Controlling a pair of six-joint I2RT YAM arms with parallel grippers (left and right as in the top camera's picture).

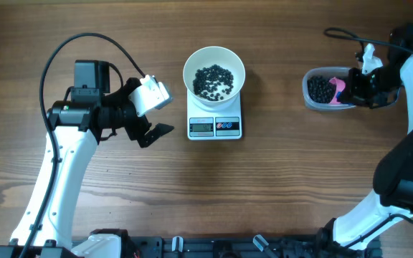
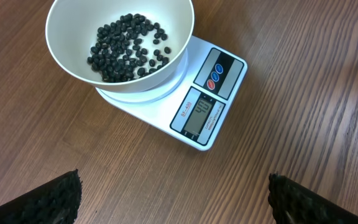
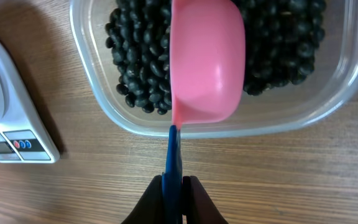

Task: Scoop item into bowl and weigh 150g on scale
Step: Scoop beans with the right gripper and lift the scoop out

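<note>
Tiny matte black beans lie in a loose single layer across the bottom of a round, deep white bowl, its upper walls bare. The bowl sits squarely on a flat white rectangular kitchen scale at the middle of the wooden bench. It overhangs the scale's back and sides and leaves only the front strip showing, with its grey display and three round buttons; the digits are too small to read. A far larger heap of the same beans fills a clear rounded-rectangular plastic tub well to the right of the scale, near the bench's far right side, with a strip of bare wood between the two. Over that heap hangs a pink plastic scoop, rounded back to the camera. Its thin blue handle crosses the tub's near rim and runs down into the right claw, whose fingers are pinched tight on it. Whether the scoop's lip touches the beans cannot be told. The left claw hovers above the bench to the left of the scale, apart from it. Its jaws are spread wide with nothing between them but wood grain, and only the two dark ribbed fingertips show at the bottom corners of its wrist view. Open bench runs along the whole front of the scale and to both sides.
</note>
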